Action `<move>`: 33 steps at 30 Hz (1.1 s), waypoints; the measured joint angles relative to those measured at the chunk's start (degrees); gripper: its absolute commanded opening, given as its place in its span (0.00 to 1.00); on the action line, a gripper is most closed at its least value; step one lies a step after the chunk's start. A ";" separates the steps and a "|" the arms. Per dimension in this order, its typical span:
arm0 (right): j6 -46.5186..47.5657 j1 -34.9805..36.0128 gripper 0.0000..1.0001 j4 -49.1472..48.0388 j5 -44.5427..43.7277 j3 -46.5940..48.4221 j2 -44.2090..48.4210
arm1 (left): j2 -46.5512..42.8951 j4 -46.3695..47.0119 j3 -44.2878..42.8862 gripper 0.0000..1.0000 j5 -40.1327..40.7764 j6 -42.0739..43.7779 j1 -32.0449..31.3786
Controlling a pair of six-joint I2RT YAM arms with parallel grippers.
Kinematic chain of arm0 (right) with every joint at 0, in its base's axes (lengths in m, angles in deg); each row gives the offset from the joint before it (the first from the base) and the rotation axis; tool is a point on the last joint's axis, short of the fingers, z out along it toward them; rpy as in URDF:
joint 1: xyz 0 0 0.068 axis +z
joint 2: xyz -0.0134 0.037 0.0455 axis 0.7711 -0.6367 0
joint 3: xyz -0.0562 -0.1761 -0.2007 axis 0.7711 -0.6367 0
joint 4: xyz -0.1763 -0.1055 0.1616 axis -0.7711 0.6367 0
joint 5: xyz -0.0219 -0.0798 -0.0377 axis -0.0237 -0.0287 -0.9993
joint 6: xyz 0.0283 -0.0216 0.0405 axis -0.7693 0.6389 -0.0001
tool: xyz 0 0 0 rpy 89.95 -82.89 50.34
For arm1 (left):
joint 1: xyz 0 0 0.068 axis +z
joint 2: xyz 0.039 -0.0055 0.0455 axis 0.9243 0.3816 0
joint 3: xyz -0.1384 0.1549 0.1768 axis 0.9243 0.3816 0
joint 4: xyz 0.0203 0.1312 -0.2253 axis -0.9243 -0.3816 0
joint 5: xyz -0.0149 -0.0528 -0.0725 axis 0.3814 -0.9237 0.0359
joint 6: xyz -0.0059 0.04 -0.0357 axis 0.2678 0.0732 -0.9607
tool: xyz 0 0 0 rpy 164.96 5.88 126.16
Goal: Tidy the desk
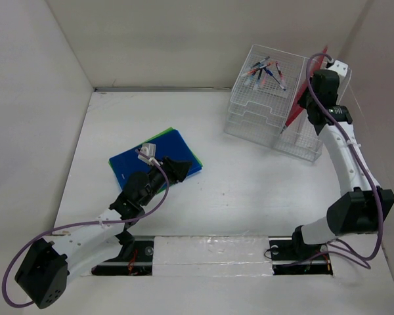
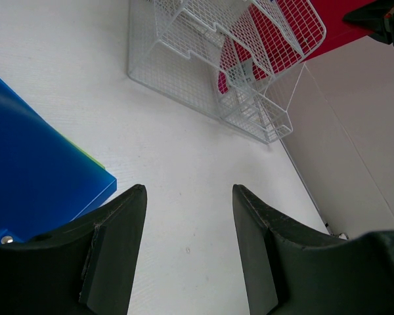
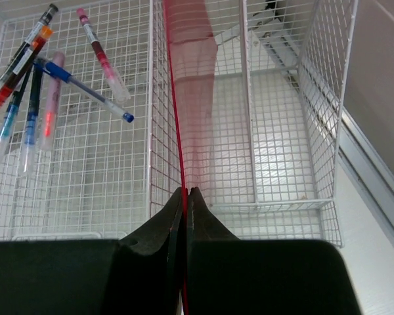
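The desk (image 1: pixel 249 190) lies beneath both arms, with a wire rack (image 1: pixel 259 111) standing at its far right and a blue folder (image 1: pixel 177 149) lying flat left of centre on a green folder (image 1: pixel 161 133). A thin red folder (image 3: pixel 190 65) is clamped edge-on by the right gripper (image 3: pixel 186 197), whose jaws are pressed tight on it, in line with the wire wall between the rack's tray and its upright slot. Whether the far edge is already inside the slot cannot be told. If it is advanced off-line, the limp sheet could be buckled against that wall, or the light rack could be shoved along the desk. The left gripper (image 2: pixel 188 191) is held open and empty above the blue folder's edge; the flat stack might be pushed rather than lifted. The pens (image 3: pixel 33 85) in the tray could be scattered by any jolt.
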 measured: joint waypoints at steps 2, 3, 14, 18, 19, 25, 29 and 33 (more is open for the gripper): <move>-0.02 -1.18 0.00 1.22 2.34 1.53 -0.85 | 0.00 0.02 0.00 0.51 0.00 0.00 0.00; -0.07 -2.01 0.00 1.81 3.58 2.23 -1.22 | 0.00 0.02 0.00 0.51 0.00 0.00 0.00; -0.07 -6.56 0.15 5.51 12.85 9.42 -7.72 | 0.00 0.02 0.00 0.51 0.02 0.00 0.00; -0.35 -6.54 0.46 5.33 15.30 9.35 -8.00 | 0.00 0.02 0.00 0.51 0.02 0.00 0.00; -0.50 -6.43 0.49 5.62 15.74 9.29 -8.22 | 0.00 0.02 0.00 0.51 0.02 0.00 0.00; -0.63 -4.81 0.65 6.19 16.02 9.31 -8.24 | 0.11 0.07 0.00 0.51 0.02 0.00 0.00; -0.70 -2.67 0.76 5.92 14.53 9.42 -6.16 | 0.11 0.07 0.00 0.51 0.07 0.00 0.00; -0.74 2.36 0.83 2.01 8.55 5.33 0.26 | -0.48 0.04 0.15 0.51 0.55 0.00 0.00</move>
